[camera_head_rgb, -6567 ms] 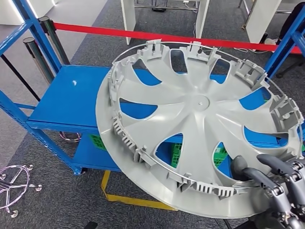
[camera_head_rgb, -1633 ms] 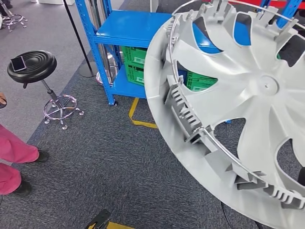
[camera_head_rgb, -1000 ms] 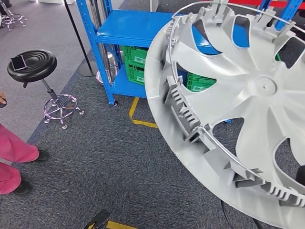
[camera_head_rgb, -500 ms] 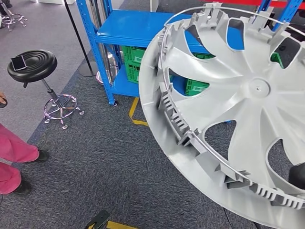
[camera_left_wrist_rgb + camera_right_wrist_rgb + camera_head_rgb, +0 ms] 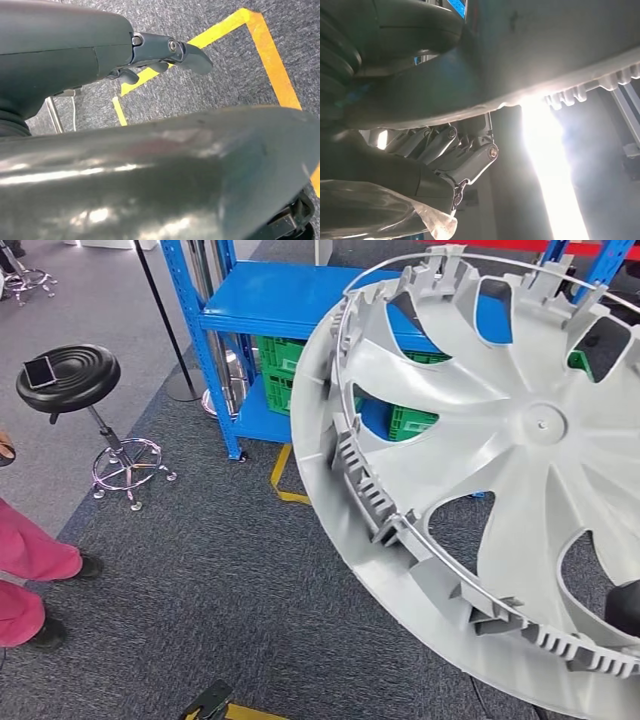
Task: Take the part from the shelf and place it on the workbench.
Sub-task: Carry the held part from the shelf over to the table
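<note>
A large grey wheel cover [image 5: 528, 430] with curved spokes and clip ribs along its rim hangs tilted in front of me, filling the right of the head view. My right hand [image 5: 625, 606] grips its near lower rim, where a dark thumb shows on top. In the right wrist view the thumb lies over the cover's rim [image 5: 546, 60] and the fingers [image 5: 471, 155] curl under it. My left hand [image 5: 166, 50] is over the carpet, fingers stretched out and holding nothing.
The blue shelf [image 5: 287, 295] with green crates [image 5: 283, 375] stands behind the cover. A black stool [image 5: 68, 380] with a phone on it is at the left. A person's pink-trousered legs [image 5: 26, 560] are at the left edge. Yellow floor tape [image 5: 290, 485] marks the grey carpet.
Since 6.6 s ago my view has turned away from the shelf front, bringing the stool and person into view. Over the last second the held cover shifted slightly left, then stayed still.
</note>
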Robot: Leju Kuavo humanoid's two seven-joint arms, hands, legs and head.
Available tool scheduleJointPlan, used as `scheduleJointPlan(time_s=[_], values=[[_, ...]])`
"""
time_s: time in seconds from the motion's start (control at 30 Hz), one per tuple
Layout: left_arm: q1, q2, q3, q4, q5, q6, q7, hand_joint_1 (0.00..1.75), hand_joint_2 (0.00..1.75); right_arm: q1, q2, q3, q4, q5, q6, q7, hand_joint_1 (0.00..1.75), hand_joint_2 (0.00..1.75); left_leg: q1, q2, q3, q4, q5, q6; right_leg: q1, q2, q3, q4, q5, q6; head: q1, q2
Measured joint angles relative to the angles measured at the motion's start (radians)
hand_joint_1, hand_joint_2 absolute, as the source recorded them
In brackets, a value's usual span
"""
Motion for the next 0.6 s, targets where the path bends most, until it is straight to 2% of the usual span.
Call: scheduleJointPlan(time_s=[0.1, 0.2, 0.23, 0.27, 0.33, 0.37, 0.4, 0.43, 0.47, 0.5, 0.53, 0.6], values=[[0.000, 0.000, 0.000, 0.000, 0.000, 0.000, 0.000, 0.00, 0.00, 0.000, 0.000, 0.002, 0.001, 0.000, 0.000, 0.001, 1.75, 1.75, -0.001, 0.000, -0.004, 0.000, -0.002, 0.009, -0.001, -0.001, 0.002, -0.001, 0.004, 0.005, 0.000, 0.000], [0.000, 0.001, 0.000, 0.000, 0.000, 0.001, 0.000, 0.00, 0.00, 0.000, 0.000, 0.003, 0.002, 0.000, 0.000, 0.005, 1.75, 1.75, 0.002, -0.002, 0.004, -0.017, -0.002, 0.026, -0.002, -0.001, -0.008, 0.021, 0.014, 0.019, 0.001, 0.000], [0.000, 0.001, 0.000, 0.000, 0.000, 0.002, 0.000, 0.00, 0.00, -0.001, 0.000, 0.003, 0.002, 0.000, 0.000, 0.006, 1.75, 1.75, 0.005, -0.003, 0.009, -0.022, -0.001, 0.030, -0.003, 0.000, -0.021, 0.043, 0.002, 0.022, 0.001, 0.000], [0.000, 0.001, 0.000, 0.000, 0.000, 0.002, 0.000, 0.00, 0.00, -0.001, 0.000, 0.004, 0.003, 0.000, 0.000, 0.007, 1.75, 1.75, 0.007, -0.003, 0.014, -0.024, 0.002, 0.032, -0.003, 0.000, -0.040, 0.080, -0.024, 0.026, 0.002, 0.000], [0.001, 0.000, 0.000, 0.000, 0.000, 0.003, 0.001, 0.00, 0.00, -0.001, 0.000, 0.006, 0.004, -0.001, 0.000, 0.007, 1.75, 1.75, 0.008, -0.003, 0.014, -0.025, 0.004, 0.031, -0.006, 0.001, -0.100, 0.199, -0.090, 0.032, 0.002, 0.000], [0.002, 0.000, 0.000, 0.000, 0.000, 0.003, 0.001, 0.00, 0.00, 0.000, 0.000, 0.007, 0.005, -0.001, 0.000, 0.007, 1.75, 1.75, 0.008, -0.003, 0.014, -0.024, 0.004, 0.030, -0.008, 0.001, -0.129, 0.254, -0.113, 0.036, 0.003, 0.000], [0.003, 0.000, 0.000, 0.000, 0.000, 0.003, 0.002, 0.00, 0.00, 0.001, 0.000, 0.008, 0.006, -0.001, 0.000, 0.008, 1.75, 1.75, 0.009, -0.003, 0.015, -0.024, 0.003, 0.027, -0.011, 0.001, -0.146, 0.281, -0.119, 0.039, 0.003, 0.000], [0.005, 0.000, 0.000, 0.000, 0.000, 0.003, 0.002, 0.00, 0.00, 0.001, 0.000, 0.008, 0.007, 0.000, 0.000, 0.008, 1.75, 1.75, 0.010, -0.003, 0.016, -0.024, 0.001, 0.024, -0.013, 0.001, -0.144, 0.270, -0.107, 0.041, 0.002, 0.000], [0.005, 0.000, 0.000, 0.000, 0.000, 0.003, 0.002, 0.00, 0.00, 0.002, 0.000, 0.008, 0.007, 0.000, 0.000, 0.008, 1.75, 1.75, 0.012, -0.004, 0.019, -0.023, 0.000, 0.020, -0.015, 0.001, -0.122, 0.221, -0.077, 0.042, 0.003, 0.000], [0.006, 0.000, 0.000, 0.000, 0.000, 0.003, 0.002, 0.00, 0.00, 0.002, 0.000, 0.009, 0.007, 0.000, 0.000, 0.009, 1.75, 1.75, 0.013, -0.004, 0.022, -0.023, -0.003, 0.016, -0.017, 0.000, -0.085, 0.147, -0.041, 0.042, 0.003, 0.000], [0.006, 0.000, 0.000, 0.000, 0.000, 0.003, 0.002, 0.00, 0.00, 0.001, 0.000, 0.009, 0.007, 0.000, 0.000, 0.009, 1.75, 1.75, 0.014, -0.005, 0.027, -0.022, -0.006, 0.010, -0.016, 0.000, -0.050, 0.077, -0.023, 0.039, 0.003, 0.000], [0.005, 0.000, 0.000, 0.000, 0.000, 0.003, 0.002, 0.00, 0.00, 0.001, 0.000, 0.010, 0.007, -0.001, 0.000, 0.009, 1.75, 1.75, 0.015, -0.006, 0.034, -0.025, -0.014, -0.005, -0.011, 0.000, -0.008, -0.001, -0.034, 0.023, 0.002, 0.000]])
